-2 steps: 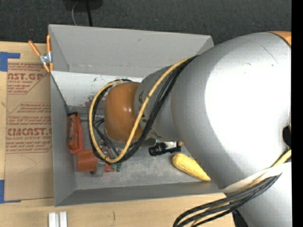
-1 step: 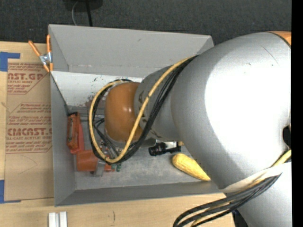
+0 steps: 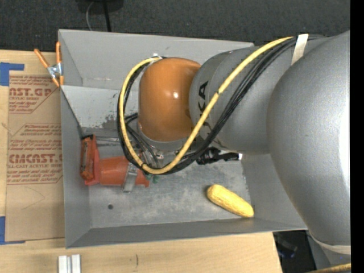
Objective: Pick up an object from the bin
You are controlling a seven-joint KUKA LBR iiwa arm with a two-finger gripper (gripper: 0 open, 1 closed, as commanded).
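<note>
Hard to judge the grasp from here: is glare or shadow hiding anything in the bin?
Camera view: a bright glare spot sits on the arm's orange cover, not on the bin's contents; the arm darkens the bin floor under the wrist, beside the red thing at the left; the yellow corn-like piece at the lower right lies plainly lit.

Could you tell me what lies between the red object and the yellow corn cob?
In the camera view, bare bin floor; the gripper sits at the red object's right end, the yellow corn cob apart.
</note>
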